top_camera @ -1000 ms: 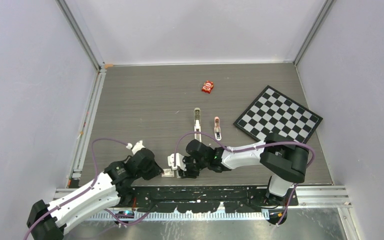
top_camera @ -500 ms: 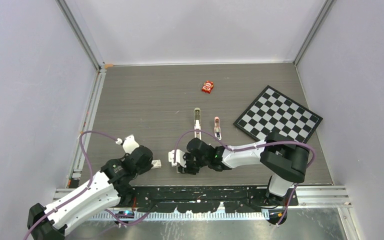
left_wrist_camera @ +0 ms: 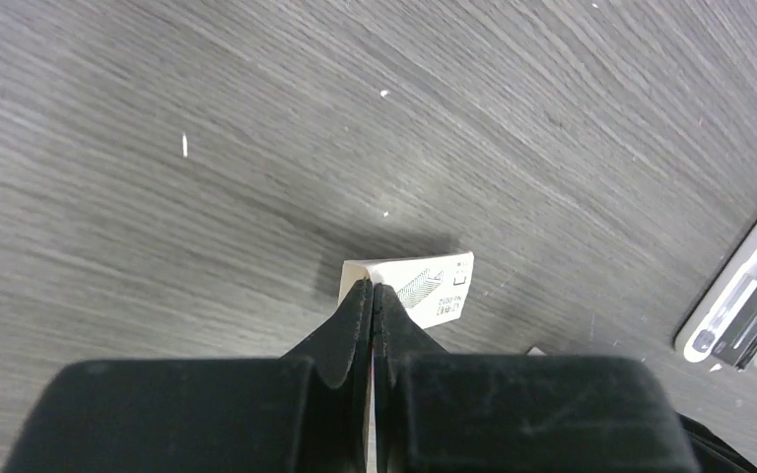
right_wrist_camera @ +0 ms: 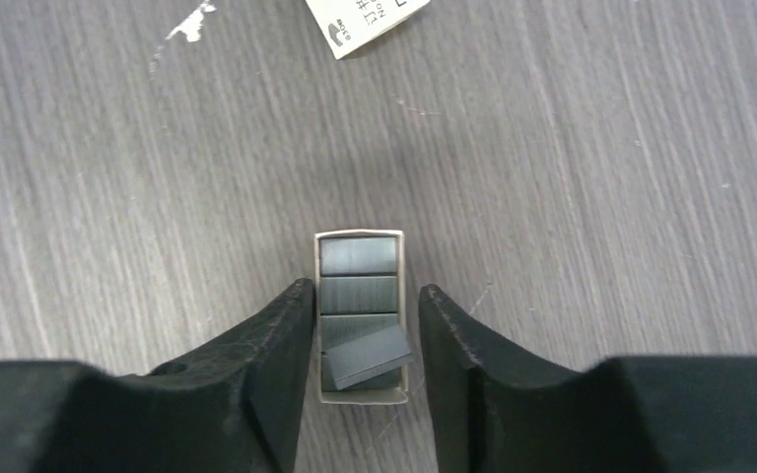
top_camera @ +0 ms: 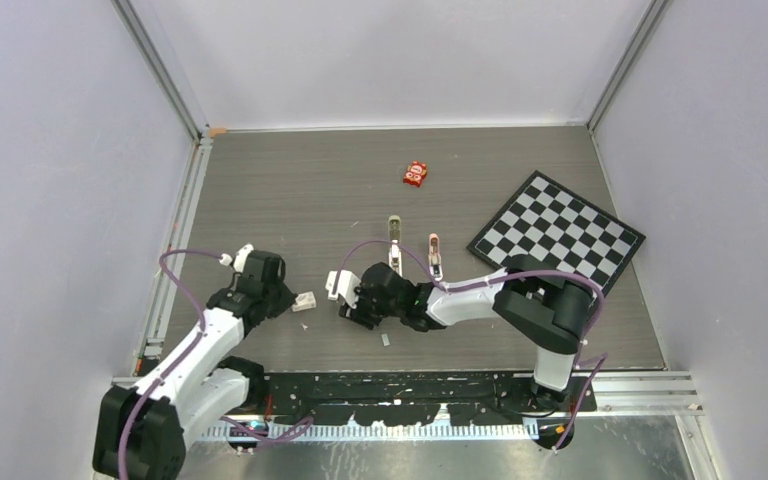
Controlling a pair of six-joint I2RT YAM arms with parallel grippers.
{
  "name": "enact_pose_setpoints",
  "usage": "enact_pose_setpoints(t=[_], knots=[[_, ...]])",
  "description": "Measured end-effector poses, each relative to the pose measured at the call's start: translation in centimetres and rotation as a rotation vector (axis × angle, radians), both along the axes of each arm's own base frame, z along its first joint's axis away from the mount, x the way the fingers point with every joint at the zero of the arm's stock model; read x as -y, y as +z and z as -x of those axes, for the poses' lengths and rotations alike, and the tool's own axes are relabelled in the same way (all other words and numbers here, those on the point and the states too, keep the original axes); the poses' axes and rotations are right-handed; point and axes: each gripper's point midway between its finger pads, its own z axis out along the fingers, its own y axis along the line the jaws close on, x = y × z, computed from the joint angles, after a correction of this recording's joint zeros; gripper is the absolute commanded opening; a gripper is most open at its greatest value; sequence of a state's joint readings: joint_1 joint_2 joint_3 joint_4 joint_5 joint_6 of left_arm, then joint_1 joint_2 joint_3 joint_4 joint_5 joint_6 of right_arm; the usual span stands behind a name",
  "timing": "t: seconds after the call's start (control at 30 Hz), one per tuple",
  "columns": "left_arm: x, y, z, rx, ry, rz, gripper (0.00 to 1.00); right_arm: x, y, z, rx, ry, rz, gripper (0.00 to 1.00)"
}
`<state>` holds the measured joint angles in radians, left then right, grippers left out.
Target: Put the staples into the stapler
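The stapler [top_camera: 394, 232], a slim olive-grey bar, lies mid-table, partly crossed by a cable. My right gripper [top_camera: 345, 310] is low, in front of the stapler and to its left. In the right wrist view its jaws [right_wrist_camera: 363, 286] stand around a small open card tray [right_wrist_camera: 359, 396] of grey staples [right_wrist_camera: 359, 296]. The left finger touches the tray and a thin gap shows on the right. One staple block lies askew. A tiny grey staple piece [top_camera: 385, 340] lies loose on the table. My left gripper [top_camera: 286, 299] is shut on the white box sleeve [top_camera: 305, 301] [left_wrist_camera: 424, 286].
A pink-and-white piece [top_camera: 434, 256] lies right of the stapler. A red packet [top_camera: 416, 173] is farther back. A checkerboard [top_camera: 557, 235] lies at the right. The sleeve's corner [right_wrist_camera: 365, 20] shows just ahead of the tray. Walls enclose the table.
My left gripper has drawn back to the left and away from the right gripper, with the white sleeve in it. My right gripper has shifted up-left. A small staple piece now lies loose on the table.
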<state>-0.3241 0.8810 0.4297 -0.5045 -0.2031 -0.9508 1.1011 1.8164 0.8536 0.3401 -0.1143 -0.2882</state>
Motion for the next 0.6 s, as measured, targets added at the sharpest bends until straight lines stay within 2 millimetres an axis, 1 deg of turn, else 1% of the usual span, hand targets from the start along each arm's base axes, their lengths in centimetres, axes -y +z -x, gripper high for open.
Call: enact_pose_setpoints(t=[0.1,0.13,0.2,0.27,0.37,0.47,0.5,0.57,0.6], knots=[[-0.3,-0.5,-0.9,-0.029,0.015,0.047,0.00,0.2,0.1,-0.6,-0.003,-0.048,0.008,0.63],[-0.3,-0.6,-1.0,-0.037,0.012,0.052,0.03,0.2,0.1,-0.6,-0.005,-0.058,0.008,0.66],[-0.3,-0.6,-1.5,-0.045,0.006,0.069,0.12,0.6,0.2,-0.8,-0.009,-0.082,0.013,0.69],[-0.1,-0.4,-1.7,-0.041,-0.014,0.076,0.24,1.0,0.7,-0.8,-0.016,-0.101,0.017,0.71],[0.3,0.1,-2.0,-0.032,-0.032,0.088,0.39,2.0,2.7,-0.4,-0.014,-0.113,-0.011,0.72],[0.4,0.8,-2.2,-0.018,-0.043,0.091,0.51,3.1,5.8,0.5,0.011,-0.088,-0.068,0.71],[0.4,1.1,-2.3,-0.011,-0.047,0.090,0.56,3.4,6.6,0.8,0.022,-0.071,-0.082,0.70],[0.4,2.2,-2.6,0.011,-0.052,0.090,0.69,4.2,7.9,1.7,0.040,-0.022,-0.093,0.66],[0.4,3.0,-2.8,0.027,-0.060,0.086,0.72,4.4,8.2,2.1,0.045,0.001,-0.093,0.65]])
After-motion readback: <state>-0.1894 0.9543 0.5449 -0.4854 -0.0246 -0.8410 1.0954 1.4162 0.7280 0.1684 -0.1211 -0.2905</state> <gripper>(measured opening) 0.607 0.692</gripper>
